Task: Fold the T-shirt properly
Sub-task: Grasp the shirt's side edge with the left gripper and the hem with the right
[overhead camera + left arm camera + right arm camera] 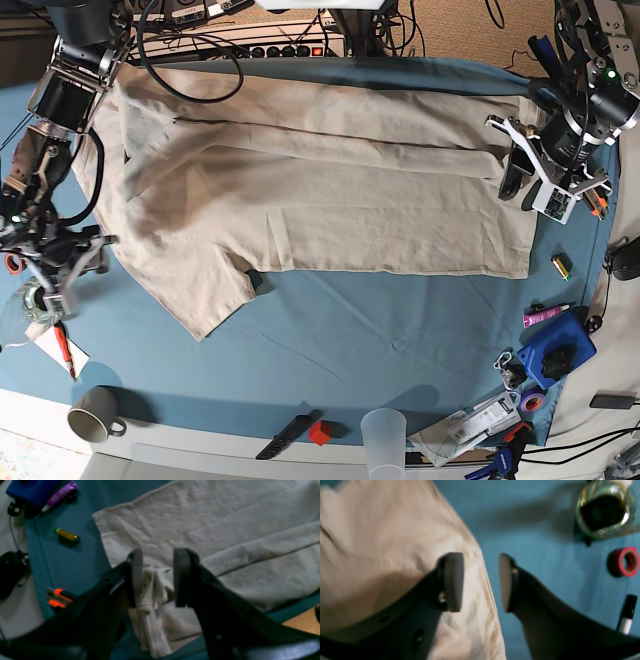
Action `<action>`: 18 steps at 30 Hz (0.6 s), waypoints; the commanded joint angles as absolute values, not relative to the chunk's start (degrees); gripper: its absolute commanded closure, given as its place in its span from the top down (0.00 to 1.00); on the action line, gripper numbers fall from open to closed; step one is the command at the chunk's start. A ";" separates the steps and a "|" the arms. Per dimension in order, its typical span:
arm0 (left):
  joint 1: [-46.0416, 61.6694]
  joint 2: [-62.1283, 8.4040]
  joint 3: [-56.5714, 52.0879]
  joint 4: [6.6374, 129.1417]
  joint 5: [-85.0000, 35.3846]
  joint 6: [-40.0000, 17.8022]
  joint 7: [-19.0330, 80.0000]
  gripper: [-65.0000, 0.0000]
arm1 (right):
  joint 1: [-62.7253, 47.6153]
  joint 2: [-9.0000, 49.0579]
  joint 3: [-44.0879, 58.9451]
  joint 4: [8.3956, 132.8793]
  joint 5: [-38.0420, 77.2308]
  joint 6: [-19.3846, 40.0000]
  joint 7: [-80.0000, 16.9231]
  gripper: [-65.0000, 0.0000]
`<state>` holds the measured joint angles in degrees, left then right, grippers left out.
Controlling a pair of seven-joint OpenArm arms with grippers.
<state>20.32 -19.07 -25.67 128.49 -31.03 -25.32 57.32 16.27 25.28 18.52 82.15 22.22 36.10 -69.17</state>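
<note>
T-shirt (330, 200) flat, left fingers (135, 577) empty above it

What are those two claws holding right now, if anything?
Nothing is gripped. The left gripper stands part open well above the T-shirt; the right gripper is open over its edge.

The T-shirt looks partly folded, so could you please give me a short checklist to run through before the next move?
1. Left gripper has cloth between its pads: not ok, T-shirt fabric lies well below the gap, jaws apart.
2. Left grip closed firmly: not ok.
3. Right gripper straddles the shirt's edge: ok, one pad over cloth, one over the blue tablecloth; jaws open.
4. Far long edge folded over the body: ok in the base view.
5. Near sleeve tucked in: not ok, it sticks out.
6. Red tape roll clear of the right gripper: ok.
</note>
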 commanded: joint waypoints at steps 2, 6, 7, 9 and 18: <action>20.16 -19.59 -26.00 129.34 -31.51 -25.32 55.86 0.33 | 18.22 26.35 16.64 80.55 20.86 35.62 -63.83 0.40; 20.14 -17.82 -26.00 129.34 -31.68 -25.32 55.83 0.33 | 21.26 26.35 13.82 73.97 17.58 34.17 -55.13 0.40; 20.14 -17.32 -26.00 129.34 -31.68 -25.32 55.86 0.33 | 22.46 26.33 13.41 71.75 16.75 33.93 -53.84 0.40; 20.14 -16.14 -26.00 129.34 -31.68 -25.34 55.86 0.33 | 25.21 26.30 12.88 66.63 15.14 33.06 -52.42 0.40; 20.14 -13.63 -26.00 129.34 -31.73 -25.34 55.88 0.33 | 32.18 26.15 12.69 47.86 14.55 34.94 -52.58 0.40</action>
<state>20.29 -13.28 -25.67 128.49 -31.07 -25.32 57.30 30.28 25.17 12.58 46.94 13.80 34.59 -53.30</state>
